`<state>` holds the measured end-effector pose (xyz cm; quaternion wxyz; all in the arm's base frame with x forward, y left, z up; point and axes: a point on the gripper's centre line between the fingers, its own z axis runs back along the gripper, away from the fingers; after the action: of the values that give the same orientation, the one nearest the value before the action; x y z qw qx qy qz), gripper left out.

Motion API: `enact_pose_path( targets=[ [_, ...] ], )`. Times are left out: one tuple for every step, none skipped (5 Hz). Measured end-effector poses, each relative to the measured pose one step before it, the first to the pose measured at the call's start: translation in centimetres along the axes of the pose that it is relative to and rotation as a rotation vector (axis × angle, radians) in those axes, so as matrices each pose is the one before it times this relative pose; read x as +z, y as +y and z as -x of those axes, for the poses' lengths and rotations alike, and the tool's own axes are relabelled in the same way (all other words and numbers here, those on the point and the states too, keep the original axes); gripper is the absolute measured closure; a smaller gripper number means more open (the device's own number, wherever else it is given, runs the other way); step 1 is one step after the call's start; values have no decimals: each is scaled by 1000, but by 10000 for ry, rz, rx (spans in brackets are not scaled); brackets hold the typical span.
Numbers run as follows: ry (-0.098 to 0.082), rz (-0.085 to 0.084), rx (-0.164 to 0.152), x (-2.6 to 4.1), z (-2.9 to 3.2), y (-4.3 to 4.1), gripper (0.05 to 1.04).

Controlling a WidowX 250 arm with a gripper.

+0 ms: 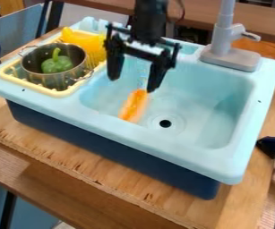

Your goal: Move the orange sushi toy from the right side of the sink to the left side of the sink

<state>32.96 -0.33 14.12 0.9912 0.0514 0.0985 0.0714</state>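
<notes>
Orange thing (pixel 133 106), long and narrow, slants upright in the view, in or just above the basin of a pale blue sink (pixel 235 161), to the left of the drain (pixel 165 123). The claw (pixel 133 84) hangs over it, above and left of the drain, with its two dark fingers spread wide and gripping nothing that can be seen. The right-hand finger's tip is near the orange thing's top end; whether they touch cannot be told. A pale bluish streak shows between the fingers, perhaps part of the orange thing.

A good grip would likely need the claw centred over the orange thing, with one finger to each side of its narrow width, lowered straight and closed gently. Coming down off to one side could knock it toward the drain; pressing too deep could scrape the fingers on the basin. If it is being let go, the fingers should clear it before rising.

Farther left of the drain, a yellow rack (pixel 54 93) bears a metal pot (pixel 55 81) with a green pepper (pixel 57 65) inside. Behind the pot is a yellow item (pixel 87 41). Beyond the drain, at upper right, stands a grey faucet (pixel 224 39).
</notes>
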Motion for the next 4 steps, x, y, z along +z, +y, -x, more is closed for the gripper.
enact_pose_path(
  targets=[
    [-658,-138,-293,3049,1579,-50,83],
    [-293,457,-262,1891,1192,-269,83],
    [401,72,-646,406,1123,-1987,83],
    [-93,11,19,231,-95,-102,83]
  ],
)
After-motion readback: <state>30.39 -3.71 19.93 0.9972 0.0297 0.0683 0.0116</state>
